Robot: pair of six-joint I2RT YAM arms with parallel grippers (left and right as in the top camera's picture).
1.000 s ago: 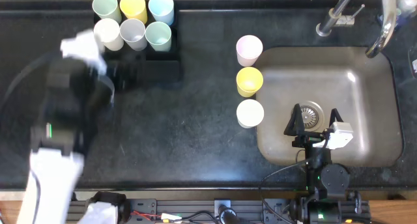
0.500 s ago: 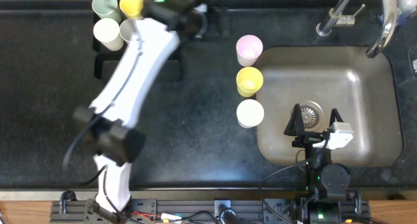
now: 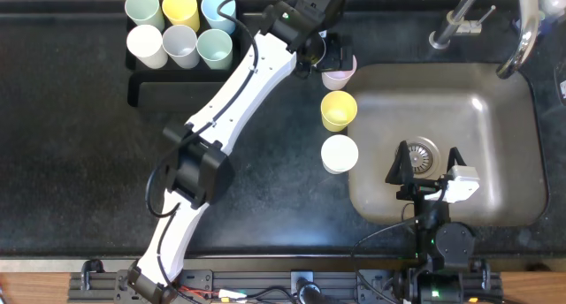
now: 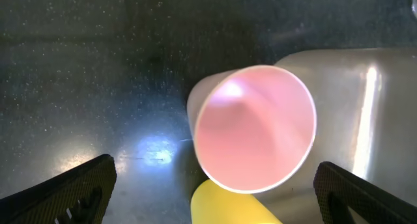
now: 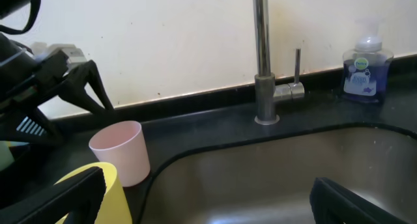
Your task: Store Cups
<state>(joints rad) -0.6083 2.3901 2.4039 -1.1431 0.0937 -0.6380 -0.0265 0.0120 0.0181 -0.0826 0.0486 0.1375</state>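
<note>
Over the counter (image 3: 71, 163) beside the sink (image 3: 495, 110), hovers above the upright pink cup (image 4: 251, 129) with left gripper (image 4: 215, 165) fingers spread wide, empty; holds right gripper (image 3: 429, 163) equally wide over the basin.

A pink cup (image 4: 251, 129), a yellow cup (image 3: 338, 110), a white cup (image 3: 339, 153) — the counter (image 3: 265, 189) black and speckled

The left arm (image 3: 237, 85) was extended in a long diagonal from its base at the lower left, up past the middle, with its elbow bent partway along. The left claw (image 4: 212, 175) pointed downward, its fingers spread wide apart. The right arm (image 3: 439, 239) sat folded close above its own base. The right claw (image 3: 428, 159) pointed forward, its fingers likewise parted.
</note>
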